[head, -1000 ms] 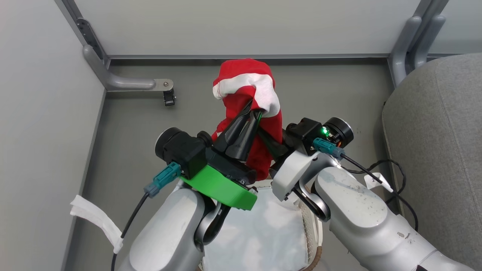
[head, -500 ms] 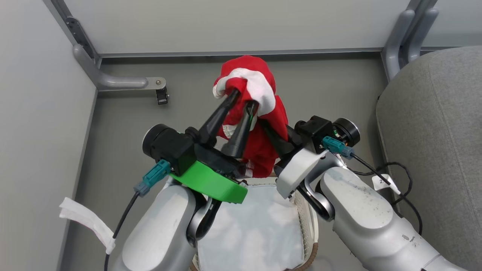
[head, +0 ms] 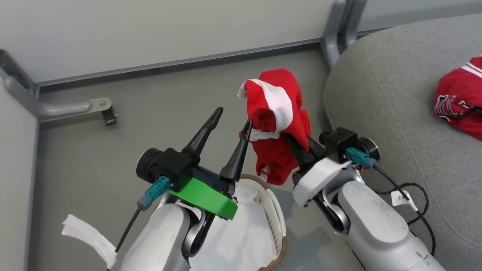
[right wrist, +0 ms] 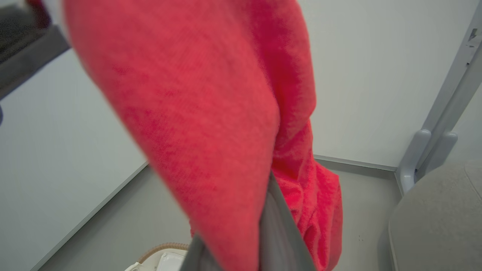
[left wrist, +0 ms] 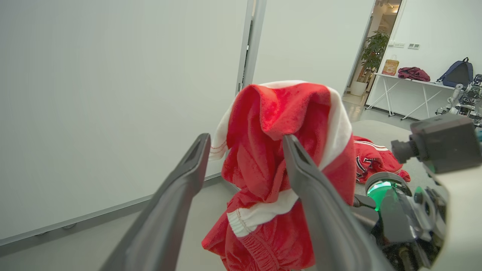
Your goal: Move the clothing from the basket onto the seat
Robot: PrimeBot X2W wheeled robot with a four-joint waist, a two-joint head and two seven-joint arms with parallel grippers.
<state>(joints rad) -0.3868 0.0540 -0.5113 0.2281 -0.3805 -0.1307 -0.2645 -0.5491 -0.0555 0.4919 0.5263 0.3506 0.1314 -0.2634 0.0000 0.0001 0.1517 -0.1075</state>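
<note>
At the far left, a metal foot (head: 75, 107) braces the wall panel (head: 150, 34) against the grey floor (head: 94, 158), well clear of the work.

The left pincer (head: 233, 117) is raised above the basket (head: 274, 220) with its two dark fingers spread wide apart and clamping nothing. Its inner fingertip sits right at the edge of the hanging cloth. The left wrist view shows that tip against a fold, but whether it touches cannot be told. With this pincer spread, none of the cloth's weight rests on it.

Below it, the basket stands on the floor between the two forearms. Its white liner (head: 244, 233) is exposed, and no red cloth shows in the part of it that is in view.

Next comes the red garment (head: 271, 116), with a white stripe and a gathered white band, bunched and hanging in the air above the floor between basket and seat. It is draped over the right pincer (head: 301, 148), whose fingers are pressed together on the fabric, as the right wrist view confirms. One arm alone carries it, and that arm is the one nearer the seat, which suits a swing to the right.

The seat (head: 376, 94) fills the right side, broad and grey. On it, near the right edge of the head view, lies the lettered red jersey (head: 459, 98), well apart from the pincers. Judging by that, one piece is delivered and this one is in transit. It hangs low and loose, so it should be carried high enough to clear the seat's rounded edge.
</note>
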